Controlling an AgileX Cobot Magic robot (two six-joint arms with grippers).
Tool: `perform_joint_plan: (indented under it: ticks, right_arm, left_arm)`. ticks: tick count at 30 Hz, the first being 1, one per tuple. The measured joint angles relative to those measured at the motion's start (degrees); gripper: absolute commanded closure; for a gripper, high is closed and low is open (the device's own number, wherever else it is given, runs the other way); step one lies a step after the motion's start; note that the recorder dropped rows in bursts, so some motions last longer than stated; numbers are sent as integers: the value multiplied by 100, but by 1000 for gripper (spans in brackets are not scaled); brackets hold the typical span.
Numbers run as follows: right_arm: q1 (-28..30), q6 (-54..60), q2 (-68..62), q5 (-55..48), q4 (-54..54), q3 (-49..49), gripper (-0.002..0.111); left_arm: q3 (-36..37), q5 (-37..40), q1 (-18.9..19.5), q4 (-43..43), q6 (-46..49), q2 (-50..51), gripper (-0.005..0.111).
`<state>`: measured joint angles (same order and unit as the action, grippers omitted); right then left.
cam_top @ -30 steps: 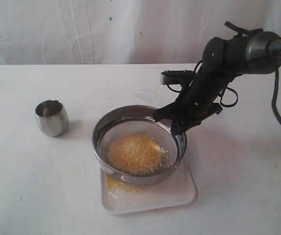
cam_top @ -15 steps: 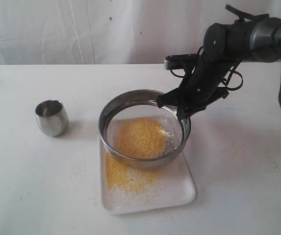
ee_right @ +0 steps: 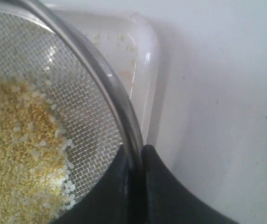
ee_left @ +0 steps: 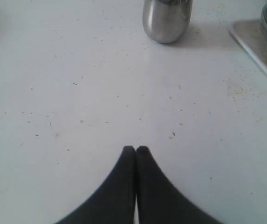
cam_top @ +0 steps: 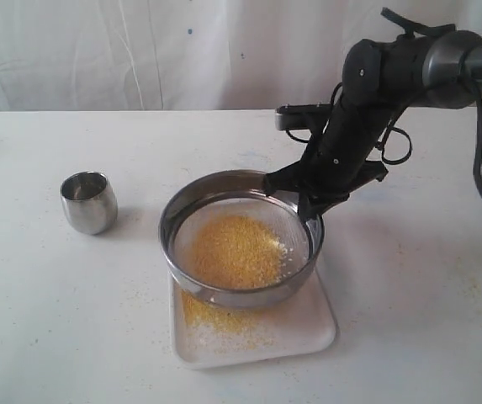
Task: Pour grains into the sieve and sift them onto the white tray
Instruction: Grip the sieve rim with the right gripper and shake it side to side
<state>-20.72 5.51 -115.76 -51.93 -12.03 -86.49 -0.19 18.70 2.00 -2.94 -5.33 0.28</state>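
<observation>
Mid-sift here: right pincer [ee_right: 134, 153] was clamped on the sieve [cam_top: 224, 296] rim, grains [cam_top: 234, 249] inside, held just above the white tray [cam_top: 308, 326]. Left pincer [ee_left: 136, 150] was closed, empty. Next shake should stay centred over it, I'd guess.

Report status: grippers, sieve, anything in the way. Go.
Left gripper shut, empty, over table. Right gripper clamped on sieve rim, above white tray. Grains in mesh, some on tray. Steel cup off aside, nothing blocking.

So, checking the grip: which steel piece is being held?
The wide sieve, its rim pinched by the right gripper; the small cup stands apart, untouched.
</observation>
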Motion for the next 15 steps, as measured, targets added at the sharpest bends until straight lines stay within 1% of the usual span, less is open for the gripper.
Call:
perform_joint_plan:
  ticks: [2, 3, 6, 9, 10, 12, 13, 14, 15]
  right_arm:
    - [-37, 176, 0, 157, 63, 10, 108]
    - [-36, 148, 0, 411, 30, 10, 108]
    - [-36, 20, 0, 90, 19, 0, 108]
    - [-58, 9, 0, 643, 30, 34, 108]
    - [-58, -135, 35, 471, -1, 23, 108]
    - [-58, -14, 46, 53, 53, 23, 108]
    - [-72, 54, 46, 71, 89, 37, 108]
    - [-99, 113, 35, 437, 125, 37, 108]
    - [-99, 74, 35, 575, 125, 37, 108]
  left_arm:
    - [0, 0, 0, 0, 0, 0, 107]
    - [0, 0, 0, 0, 0, 0, 107]
    - [0, 0, 0, 0, 0, 0, 107]
    - [0, 0, 0, 0, 0, 0, 107]
    - [0, 0, 0, 0, 0, 0, 107]
    - [0, 0, 0, 0, 0, 0, 107]
    - [0, 0, 0, 0, 0, 0, 107]
    - [0, 0, 0, 0, 0, 0, 107]
    - [0, 0, 0, 0, 0, 0, 107]
